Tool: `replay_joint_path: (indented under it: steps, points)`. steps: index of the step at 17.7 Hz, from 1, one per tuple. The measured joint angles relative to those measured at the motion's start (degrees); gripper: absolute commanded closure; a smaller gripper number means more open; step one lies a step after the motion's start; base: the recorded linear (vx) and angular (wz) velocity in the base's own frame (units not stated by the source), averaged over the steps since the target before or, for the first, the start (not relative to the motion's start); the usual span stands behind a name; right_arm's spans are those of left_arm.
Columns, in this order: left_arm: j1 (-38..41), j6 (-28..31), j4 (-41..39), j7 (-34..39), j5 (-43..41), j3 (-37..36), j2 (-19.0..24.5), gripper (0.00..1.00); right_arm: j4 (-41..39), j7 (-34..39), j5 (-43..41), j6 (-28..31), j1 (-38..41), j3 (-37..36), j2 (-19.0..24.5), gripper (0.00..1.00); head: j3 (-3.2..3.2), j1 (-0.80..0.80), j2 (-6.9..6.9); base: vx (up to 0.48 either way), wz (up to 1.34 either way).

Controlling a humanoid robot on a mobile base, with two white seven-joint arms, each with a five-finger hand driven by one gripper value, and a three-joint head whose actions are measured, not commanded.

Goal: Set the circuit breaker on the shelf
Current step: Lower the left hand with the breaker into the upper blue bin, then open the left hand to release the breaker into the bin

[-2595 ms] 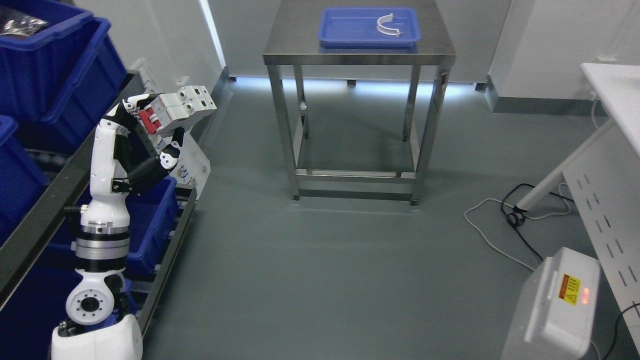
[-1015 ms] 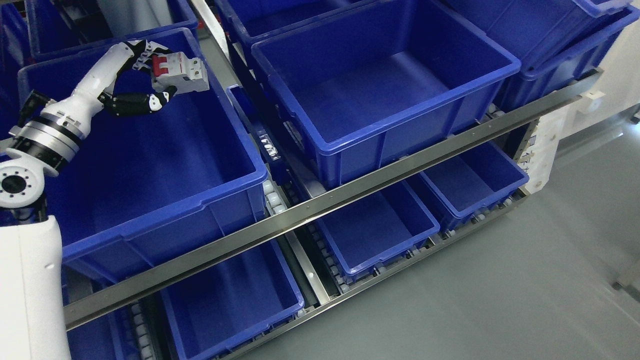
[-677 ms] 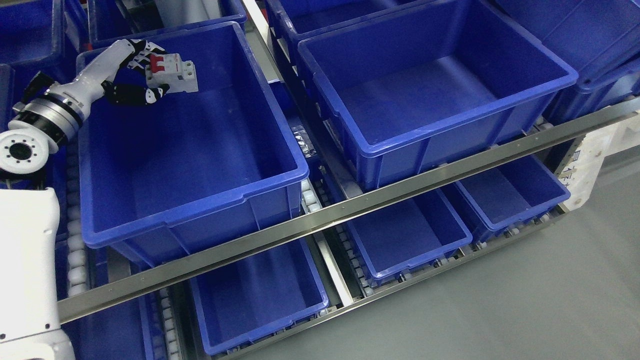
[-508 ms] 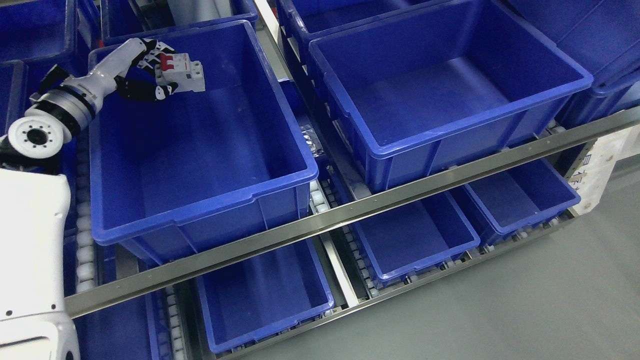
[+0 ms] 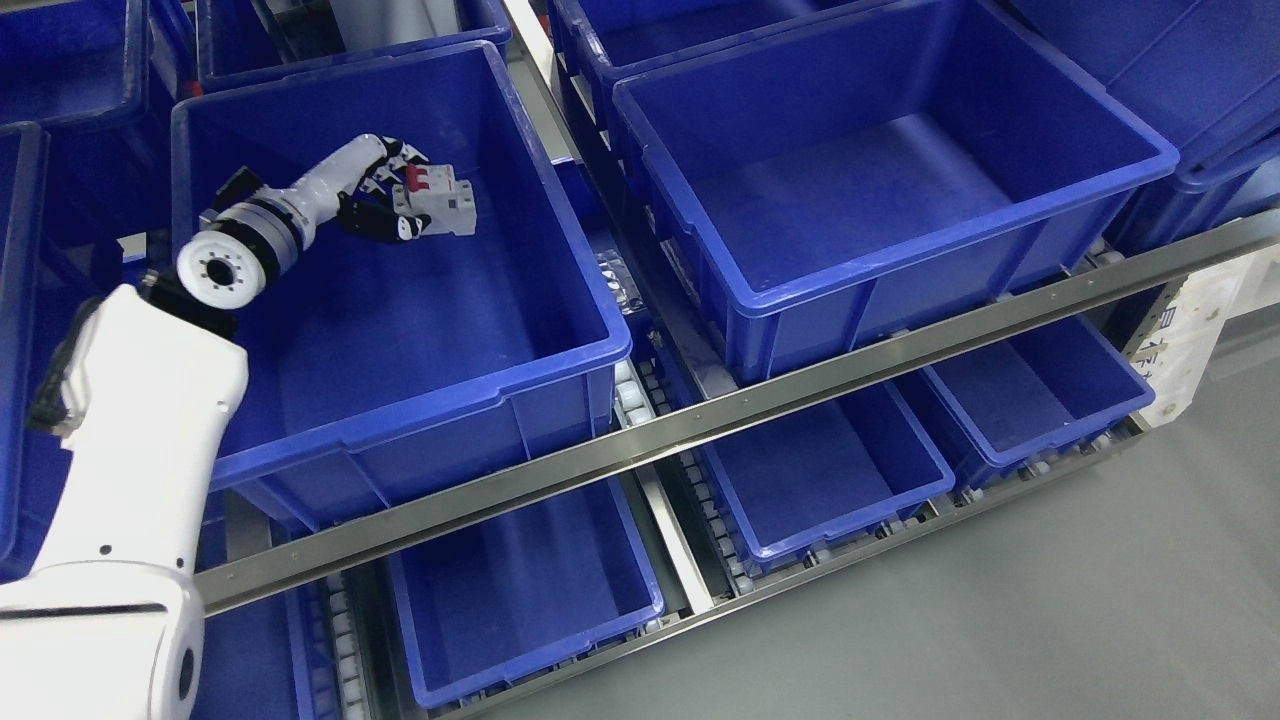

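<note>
The shelf (image 5: 700,425) fills the view, a steel rail running slantwise across it from the lower left up to the right edge, roller tracks showing between the rows. On the upper level sit two big blue bins side by side: the left bin (image 5: 420,400) and the right bin (image 5: 900,270), a narrow gap of rollers between them. More blue bins crowd the top edge and the left edge. Under the rail, on the lower level, three smaller bins line up, the nearest (image 5: 520,620) at the bottom, the middle bin (image 5: 820,500) and a third (image 5: 1040,400) toward the right end. Grey floor (image 5: 1000,620) takes the lower right corner.

The left arm (image 5: 130,440) comes up from the lower left corner, white shell, silver wrist, reaching over the left bin's near-left rim and into it. The left hand (image 5: 385,195) has its dark fingers (image 5: 375,222) wrapped round the circuit breaker (image 5: 438,204), thumb below, fingers above. It sits inside the left bin, toward the far wall; whether it touches the floor there, I cannot tell. The breaker is a pale grey-white block with red switch levers (image 5: 418,178) on the end nearest the palm, and small round screw holes on its top face.
</note>
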Motion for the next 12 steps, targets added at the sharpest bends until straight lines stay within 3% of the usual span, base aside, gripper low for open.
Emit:
replay_joint_path:
  steps: [2, 6, 9, 12]
  points:
    - [-0.7, 0.3, 2.9, 0.6, -0.1, -1.6, -0.4, 0.75, 0.0, 0.0, 0.0, 0.0, 0.0, 0.0, 0.0, 0.00, 0.00, 0.00, 0.00, 0.000, 0.00]
    - [-2.0, 0.5, 7.0, 1.1, -0.2, -3.8, -0.3, 0.53, 0.0, 0.0, 0.0, 0.0, 0.0, 0.0, 0.0, 0.00, 0.00, 0.00, 0.00, 0.003, 0.01]
    - [-2.6, 0.6, 9.2, 1.2, -0.2, -5.1, 0.1, 0.27, 0.0, 0.0, 0.0, 0.0, 0.0, 0.0, 0.0, 0.00, 0.00, 0.00, 0.00, 0.003, 0.01]
    - [-4.1, 0.7, 10.8, 1.5, -0.2, -6.1, 0.4, 0.18, 0.0, 0.0, 0.0, 0.0, 0.0, 0.0, 0.0, 0.00, 0.00, 0.00, 0.00, 0.000, 0.00]
